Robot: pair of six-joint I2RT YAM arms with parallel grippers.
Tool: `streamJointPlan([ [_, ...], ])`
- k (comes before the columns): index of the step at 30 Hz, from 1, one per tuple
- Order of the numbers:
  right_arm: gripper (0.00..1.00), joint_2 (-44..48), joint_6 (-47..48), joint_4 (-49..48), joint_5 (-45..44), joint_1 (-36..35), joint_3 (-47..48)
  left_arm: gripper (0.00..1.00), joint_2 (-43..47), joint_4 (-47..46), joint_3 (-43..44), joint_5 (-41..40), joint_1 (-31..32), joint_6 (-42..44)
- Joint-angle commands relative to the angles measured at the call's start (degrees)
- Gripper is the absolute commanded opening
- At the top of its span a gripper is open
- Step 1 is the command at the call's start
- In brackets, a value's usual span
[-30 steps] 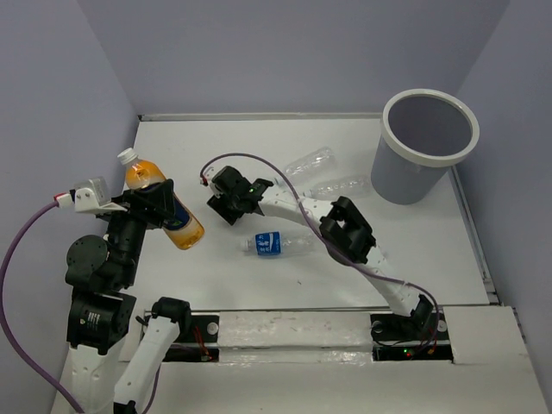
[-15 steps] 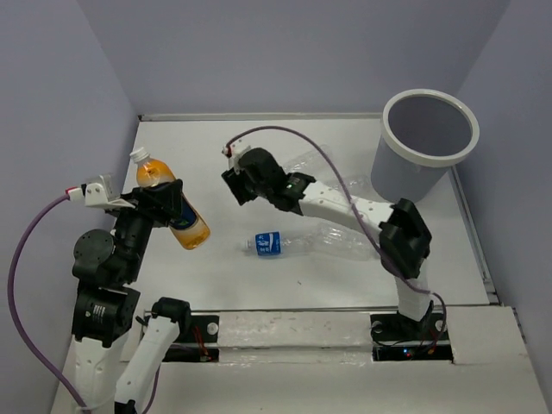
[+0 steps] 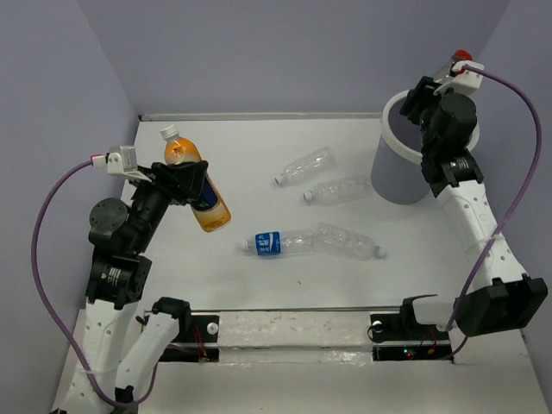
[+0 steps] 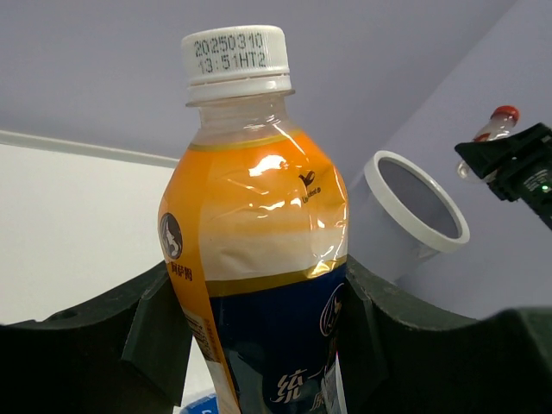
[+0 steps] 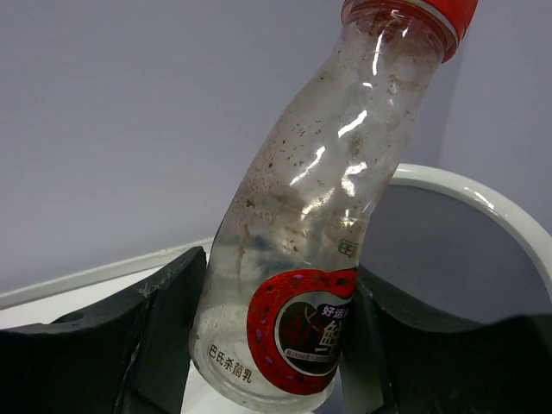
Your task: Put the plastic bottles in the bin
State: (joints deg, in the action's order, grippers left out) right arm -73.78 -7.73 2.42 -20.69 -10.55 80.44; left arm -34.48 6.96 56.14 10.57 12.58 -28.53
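The left claw [image 3: 191, 183] is shut on the orange bottle [image 3: 200, 185]. It holds the bottle up in the air on the left side of the top view. The bottle leans, with its white cap at the upper left. In the left wrist view, the dark fingers [image 4: 155, 336] press on both sides of the blue label.

The right claw [image 5: 267, 345] is shut on the red-capped bottle [image 5: 310, 216]. It grips the bottle low down, by the red sticker. The red cap points up. In the top view, this claw is high in the upper right corner, right by the white rim of the bin [image 3: 392, 177].

Four more bottles lie on the white table [image 3: 259, 138] in the middle of the top view. The blue-labelled bottle [image 3: 280, 242] lies lowest, with a clear bottle [image 3: 349, 241] touching its right end. Two other clear bottles [image 3: 306, 164] [image 3: 341, 190] lie above them, close to the left of the bin.
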Motion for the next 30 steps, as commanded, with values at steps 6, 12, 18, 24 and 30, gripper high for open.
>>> streamJointPlan([
  [6, 0.39, -3.57, -10.19, 1.36, 8.38, 15.03, -3.79, 0.5, -10.33, -13.02, 6.7, -1.13, 7.88, -3.2],
  [12, 0.99, 1.44, -16.26, 2.42, 15.04, 15.64, -6.97, 0.5, -24.13, -14.61, 16.62, -18.28, 22.83, 3.04],
  [18, 0.95, 10.55, -22.67, 2.08, 31.92, 15.64, -9.94, 0.5, -38.54, -18.21, 31.2, -23.47, 28.27, 3.05],
  [24, 0.3, 26.73, -30.94, -1.02, 43.54, 13.46, -20.5, 0.5, -55.76, -21.55, 50.27, -28.58, 34.44, 4.19],
  [30, 0.0, 32.63, -30.25, 3.99, 47.24, 9.32, -18.5, 0.49, -79.82, -21.9, 75.67, -32.18, 38.4, 5.33],
])
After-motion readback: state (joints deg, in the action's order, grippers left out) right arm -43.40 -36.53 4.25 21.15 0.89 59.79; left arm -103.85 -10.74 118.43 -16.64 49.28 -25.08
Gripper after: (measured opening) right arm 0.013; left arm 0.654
